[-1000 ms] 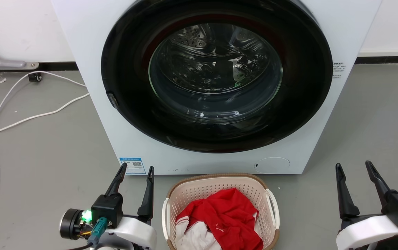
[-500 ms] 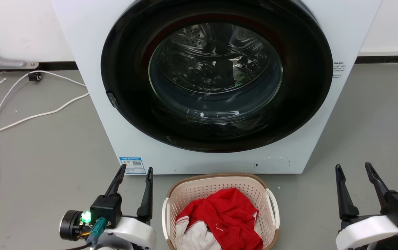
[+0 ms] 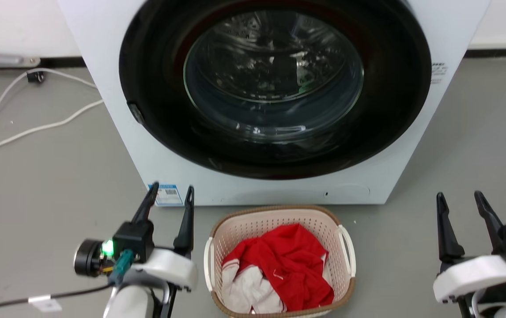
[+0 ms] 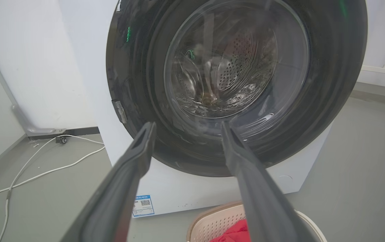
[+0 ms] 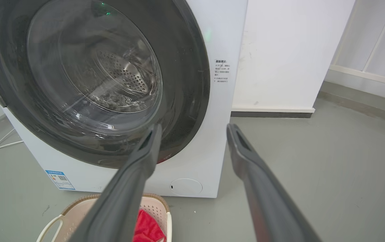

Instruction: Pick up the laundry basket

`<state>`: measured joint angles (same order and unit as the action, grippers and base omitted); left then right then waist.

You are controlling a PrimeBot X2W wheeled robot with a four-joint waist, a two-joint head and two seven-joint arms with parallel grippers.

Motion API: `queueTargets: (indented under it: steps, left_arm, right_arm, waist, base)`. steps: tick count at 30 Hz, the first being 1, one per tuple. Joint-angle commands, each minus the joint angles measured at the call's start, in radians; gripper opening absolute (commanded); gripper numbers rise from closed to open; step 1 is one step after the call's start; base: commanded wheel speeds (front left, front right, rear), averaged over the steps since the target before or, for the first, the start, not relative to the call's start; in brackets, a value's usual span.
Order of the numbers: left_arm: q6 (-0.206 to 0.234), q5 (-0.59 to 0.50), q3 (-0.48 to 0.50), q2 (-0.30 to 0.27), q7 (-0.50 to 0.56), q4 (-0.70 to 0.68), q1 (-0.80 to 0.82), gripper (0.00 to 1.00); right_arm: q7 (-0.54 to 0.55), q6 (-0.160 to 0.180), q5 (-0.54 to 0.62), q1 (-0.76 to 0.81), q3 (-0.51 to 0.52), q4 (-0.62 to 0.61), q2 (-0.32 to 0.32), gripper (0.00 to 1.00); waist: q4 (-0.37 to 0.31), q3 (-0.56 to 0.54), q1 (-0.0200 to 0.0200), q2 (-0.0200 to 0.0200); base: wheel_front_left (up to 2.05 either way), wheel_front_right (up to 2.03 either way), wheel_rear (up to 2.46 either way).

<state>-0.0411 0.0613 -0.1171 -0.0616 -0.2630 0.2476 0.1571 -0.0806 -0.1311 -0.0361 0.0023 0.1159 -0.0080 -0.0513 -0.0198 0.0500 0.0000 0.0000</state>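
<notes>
The laundry basket point(image 3: 244, 229) is beige with perforated walls, a brown rim and white side handles. It stands on the grey floor in front of the washing machine and holds red and white cloth point(image 3: 275, 269). My left gripper point(image 3: 171, 192) is open, just left of the basket's left handle and apart from it. Well to the right of the basket, my right gripper point(image 3: 458, 196) is open and holds nothing. The left wrist view catches the basket point(image 4: 212, 223) at its bottom edge between the left gripper's point(image 4: 187, 126) fingers. In the right wrist view the basket point(image 5: 78, 210) lies lower left of the right gripper point(image 5: 194, 127).
A white washing machine point(image 3: 116, 132) with a large dark round door point(image 3: 275, 79) stands right behind the basket. White cables point(image 3: 23, 132) trail over the floor at the left. A white wall point(image 5: 293, 50) runs behind, with open grey floor point(image 3: 469, 141) to the right.
The head camera has tipped down, so the machine sits higher and more of the basket shows. Both grippers stay open beside the basket.
</notes>
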Motion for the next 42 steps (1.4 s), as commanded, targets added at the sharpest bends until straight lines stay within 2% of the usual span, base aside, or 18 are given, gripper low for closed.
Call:
queueTargets:
  steps: [1, 10, 19, 32, 42]
  left_arm:
    - [-0.002, -0.003, 0.003, -0.003, -0.003, 0.008, 0.028, 1.00]
    - [-0.035, 0.027, -0.001, -0.008, 0.007, 0.183, 0.191, 1.00]
    - [-0.065, 0.069, -0.023, -0.011, 0.098, 0.440, 0.369, 1.00]
    - [-0.087, 0.120, -0.073, -0.019, 0.256, 0.774, 0.547, 1.00]
    - [-0.089, 0.162, -0.106, -0.046, 0.333, 0.926, 0.651, 1.00]
  right_arm:
    - [0.008, 0.001, -0.006, -0.025, 0.002, 0.010, 0.002, 1.00]
    - [0.081, 0.001, -0.007, -0.155, 0.007, 0.151, 0.002, 1.00]
    - [0.138, 0.001, -0.017, -0.309, -0.026, 0.355, 0.002, 1.00]
    - [0.151, 0.001, -0.088, -0.536, -0.145, 0.695, -0.021, 1.00]
    - [0.120, 0.001, -0.157, -0.716, -0.246, 0.939, -0.010, 1.00]
  waist:
    - [-0.003, 0.025, 0.0000, 0.0000]
    - [-0.014, 0.117, 0.0000, 0.0000]
    - [-0.024, 0.227, 0.0000, 0.0000]
    - [-0.040, 0.386, 0.0000, 0.0000]
    - [-0.072, 0.523, 0.0000, 0.0000]
  base:
    - [0.00, 0.00, 0.00]
    - [0.00, 0.00, 0.00]
    - [0.00, 0.00, 0.00]
    - [0.00, 0.00, 0.00]
    - [0.00, 0.00, 0.00]
